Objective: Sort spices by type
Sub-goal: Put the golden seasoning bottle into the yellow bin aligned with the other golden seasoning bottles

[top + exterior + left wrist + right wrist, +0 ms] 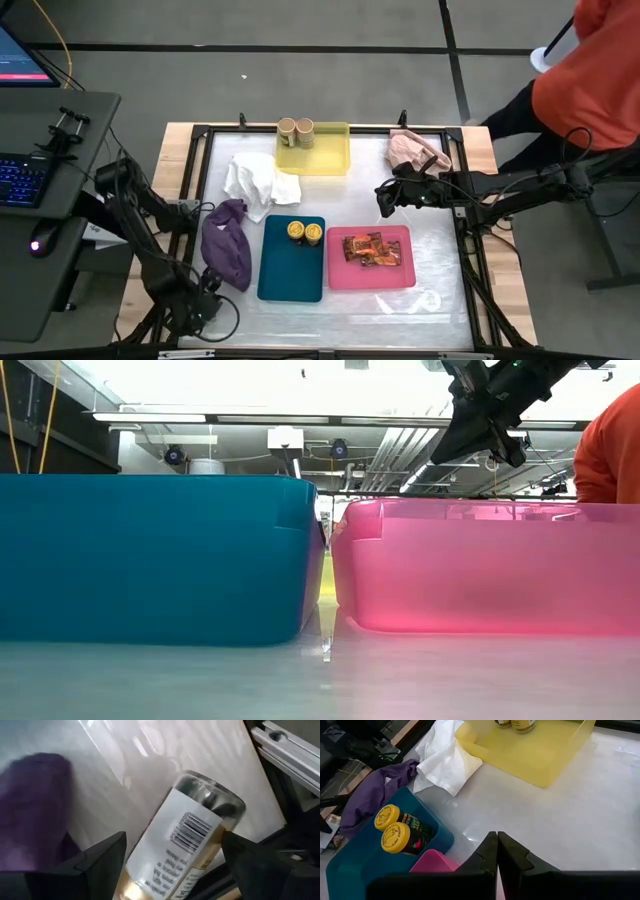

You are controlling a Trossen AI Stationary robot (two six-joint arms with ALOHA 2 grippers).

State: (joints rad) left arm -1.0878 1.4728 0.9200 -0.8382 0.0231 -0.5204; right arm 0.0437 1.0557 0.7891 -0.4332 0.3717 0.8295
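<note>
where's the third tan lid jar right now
In the left wrist view it lies tilted between the left tool's fingers, the tan-lid jar at the table's front-left corner beside the purple cloth.

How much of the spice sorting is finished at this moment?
Mostly done: two tan-lid jars stand in the yellow tray, two yellow-lid jars in the teal tray, the packets in the pink tray. The left hand has a third jar between its fingers; it must go to the yellow tray. The right hand is shut, empty.
</note>
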